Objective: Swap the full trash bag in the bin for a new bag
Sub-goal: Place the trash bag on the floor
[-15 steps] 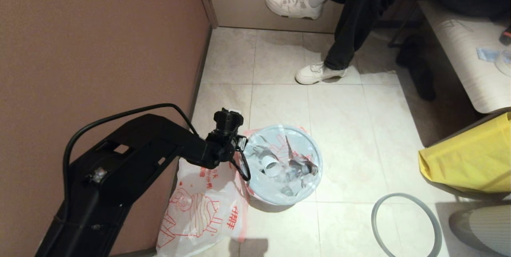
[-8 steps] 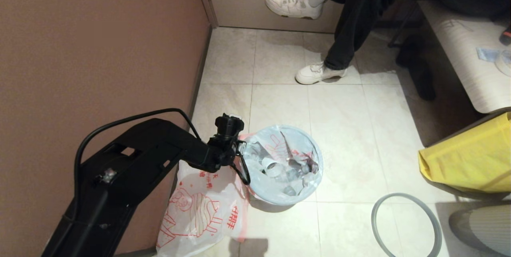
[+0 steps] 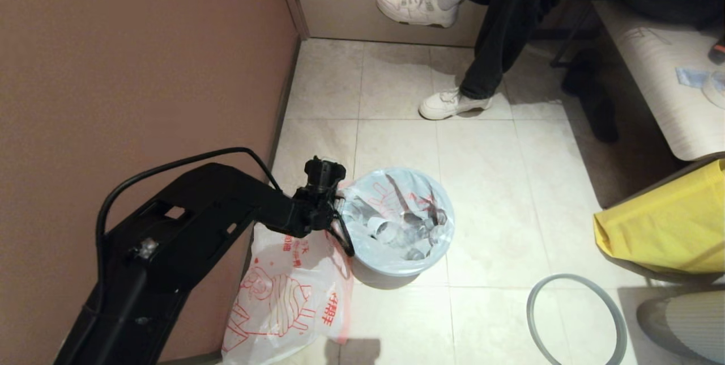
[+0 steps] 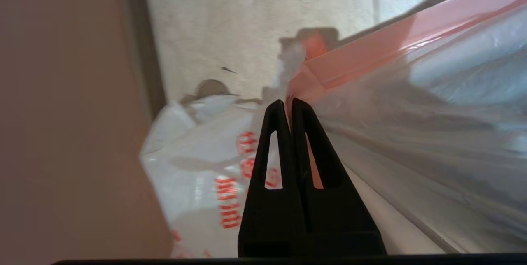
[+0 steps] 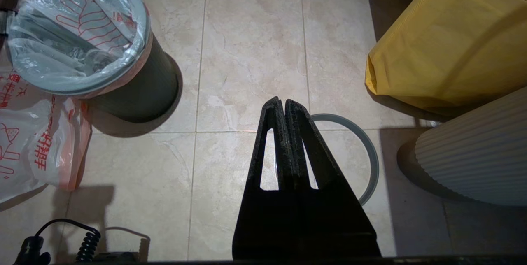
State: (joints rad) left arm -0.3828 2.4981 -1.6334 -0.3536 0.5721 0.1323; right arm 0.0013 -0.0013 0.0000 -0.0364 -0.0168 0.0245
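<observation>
Two left gripper [image 4: 288, 104] jaws tight on the full trash bag's [image 3: 396, 212] pink edge

Head view downward; both wrist views sharing the bin [image 5: 136, 88].

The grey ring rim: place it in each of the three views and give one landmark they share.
Head view: the grey ring rim lies flat on the floor tiles at lower right, off the bin.
Left wrist view: not in it.
Right wrist view: partly hidden behind the shut right hand, its arc showing to one side.
Shared landmark: the full trash bag shows in all three.
</observation>
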